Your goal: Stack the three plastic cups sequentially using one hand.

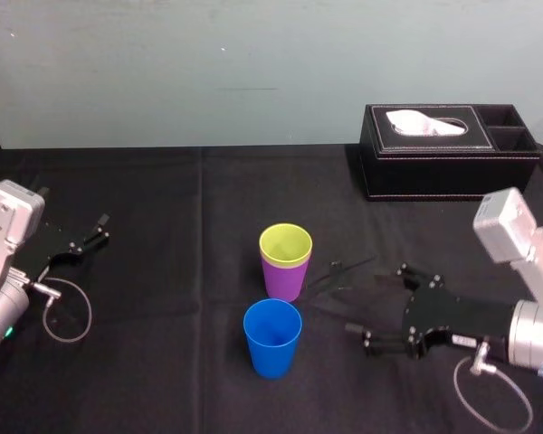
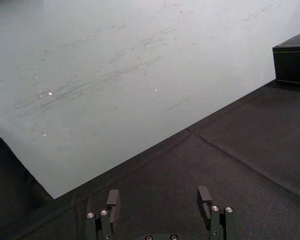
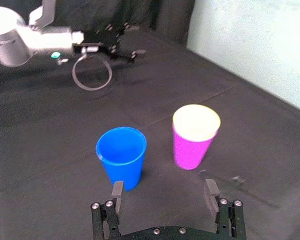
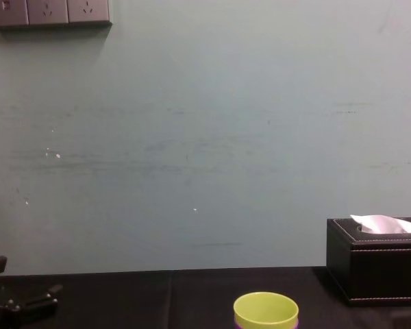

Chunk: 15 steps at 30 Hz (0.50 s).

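While the right gripper [image 1: 377, 303] hangs spread at 3 o'clock of the blue cup [image 1: 272, 337], a skewed pinch would likely tip it toward the purple cup [image 1: 283, 278].

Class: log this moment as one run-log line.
yellow-green cup nested in purple cup | blue cup upright, apart | right gripper open, facing cups | left gripper open, parked far left

Overhead and wrist, shared blue cup [image 1: 272, 338]

Robot lab setup, black cloth [image 1: 163, 271], bare wall [image 1: 163, 72], sockets [image 4: 48, 11]
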Motion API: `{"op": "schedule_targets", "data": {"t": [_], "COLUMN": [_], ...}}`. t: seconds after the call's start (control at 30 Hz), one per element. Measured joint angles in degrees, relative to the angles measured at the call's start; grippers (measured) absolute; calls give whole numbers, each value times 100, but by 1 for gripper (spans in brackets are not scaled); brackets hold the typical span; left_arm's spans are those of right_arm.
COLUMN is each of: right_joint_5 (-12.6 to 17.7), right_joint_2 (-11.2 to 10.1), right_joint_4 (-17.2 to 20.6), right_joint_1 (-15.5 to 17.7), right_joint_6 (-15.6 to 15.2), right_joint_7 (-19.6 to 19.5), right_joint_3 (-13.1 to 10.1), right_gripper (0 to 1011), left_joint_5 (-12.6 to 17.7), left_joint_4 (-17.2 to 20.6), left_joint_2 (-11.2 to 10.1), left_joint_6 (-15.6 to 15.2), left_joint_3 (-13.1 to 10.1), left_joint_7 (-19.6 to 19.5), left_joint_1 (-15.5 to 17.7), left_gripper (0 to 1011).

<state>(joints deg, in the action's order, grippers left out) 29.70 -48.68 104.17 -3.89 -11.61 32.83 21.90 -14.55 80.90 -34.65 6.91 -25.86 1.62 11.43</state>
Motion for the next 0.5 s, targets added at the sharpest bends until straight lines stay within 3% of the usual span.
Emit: {"op": "schedule_targets", "data": {"t": [0.5], "right_joint_5": [-391], "right_joint_2": [206], "right_joint_4": [-173], "right_joint_1": [17], "right_joint_6": [24], "right_joint_7": [71], "right_joint_3": [485], "right_gripper": [1004], "left_joint_5": [0], "left_joint_4": [0], "left_joint_2": [0], "left_joint_6": [0], "left_joint_3": [0], "left_joint_7": [0], "left_joint_1": [0], "left_gripper": [1010]}}
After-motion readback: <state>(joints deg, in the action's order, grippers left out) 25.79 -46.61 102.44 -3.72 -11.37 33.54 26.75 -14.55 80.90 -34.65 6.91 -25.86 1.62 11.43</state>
